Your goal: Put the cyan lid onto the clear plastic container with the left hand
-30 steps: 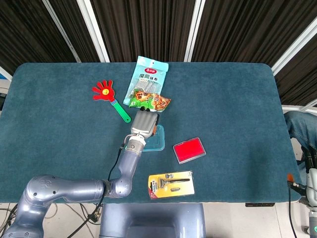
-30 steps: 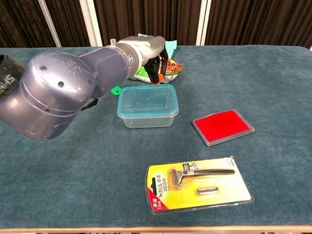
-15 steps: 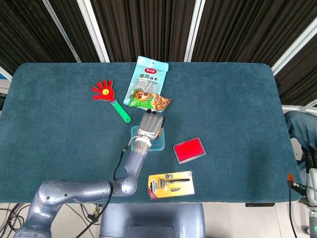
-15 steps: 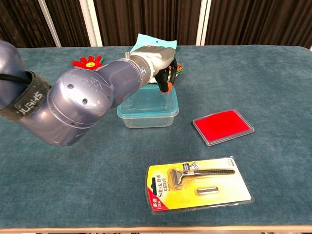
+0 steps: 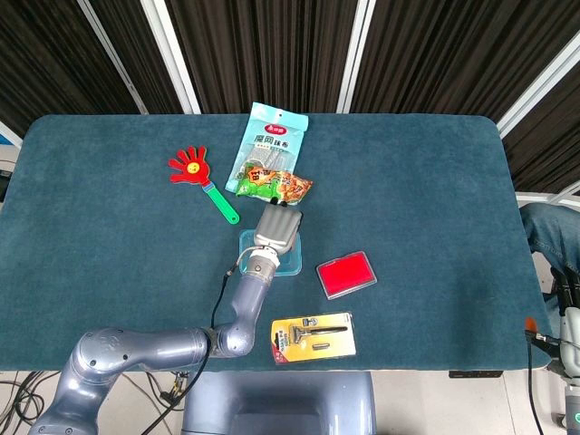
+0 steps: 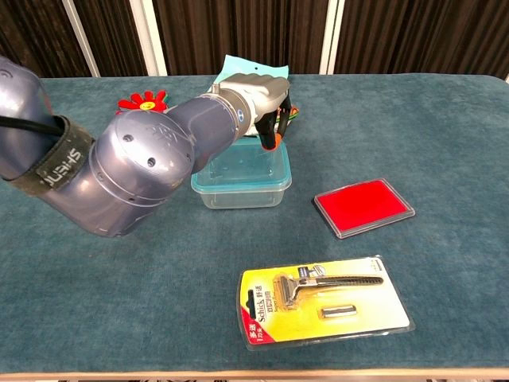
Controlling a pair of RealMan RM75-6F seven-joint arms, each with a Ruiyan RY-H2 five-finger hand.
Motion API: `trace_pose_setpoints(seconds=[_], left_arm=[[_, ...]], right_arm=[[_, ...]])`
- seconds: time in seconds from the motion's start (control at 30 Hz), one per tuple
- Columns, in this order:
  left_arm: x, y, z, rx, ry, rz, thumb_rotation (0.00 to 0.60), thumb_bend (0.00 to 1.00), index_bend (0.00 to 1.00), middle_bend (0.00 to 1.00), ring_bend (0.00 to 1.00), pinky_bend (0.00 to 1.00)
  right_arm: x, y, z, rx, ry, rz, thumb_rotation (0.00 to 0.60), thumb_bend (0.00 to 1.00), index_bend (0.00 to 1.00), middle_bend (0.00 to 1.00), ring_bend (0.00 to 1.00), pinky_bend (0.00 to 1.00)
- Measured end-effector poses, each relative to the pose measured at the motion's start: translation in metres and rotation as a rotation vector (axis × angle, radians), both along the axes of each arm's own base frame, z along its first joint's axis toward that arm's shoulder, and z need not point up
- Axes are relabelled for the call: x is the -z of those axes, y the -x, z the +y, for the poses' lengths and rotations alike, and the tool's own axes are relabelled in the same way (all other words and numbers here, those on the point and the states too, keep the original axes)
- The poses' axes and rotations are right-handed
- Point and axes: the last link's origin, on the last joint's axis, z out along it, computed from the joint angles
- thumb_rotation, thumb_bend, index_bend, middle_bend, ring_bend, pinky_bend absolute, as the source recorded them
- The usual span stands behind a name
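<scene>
We see the clear rectangular plastic container (image 6: 241,175) with a cyan rim near the middle of the tabletop (image 5: 435,172), a little toward its front edge, and the left robot hand (image 6: 258,97) reaching across its far rim, fingers (image 6: 271,131) curled downward at the far right corner of the box. The cyan lid itself we cannot pick out for certain: the cyan band around the container's top may be the lid already seated, or merely the rim, and nothing cyan shows between the fingers, so we cannot tell whether the robot hand grasps anything or merely presses down. We judge such a lid to be light, thin and somewhat flexible, slippery on its flat face, best taken by an edge or corner and pressed down at the corners to snap home; the container is light too and may slide on the cloth if pushed sideways. The left arm runs from the front left edge of the tabletop over the box, wrist raised, palm turned down. The right robot hand is at the right edge of the head view. Just beyond the container lie a colourful snack packet (image 5: 275,188) and a pale blue printed pouch (image 5: 267,145)
</scene>
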Motion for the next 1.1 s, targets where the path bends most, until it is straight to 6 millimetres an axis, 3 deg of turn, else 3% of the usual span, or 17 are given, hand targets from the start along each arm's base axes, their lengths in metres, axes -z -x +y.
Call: trace_pose_setpoints(seconds=[1.1], left_arm=[[0.015,0.005,-0.001,0.026,-0.031,0.091,0.6,0.51,0.61,0.53,0.27,0.19]], right_arm=[[0.0,0.001,0.0,0.004,0.002,-0.005,0.6,0.41,0.03,0.0,0.0,0.0]])
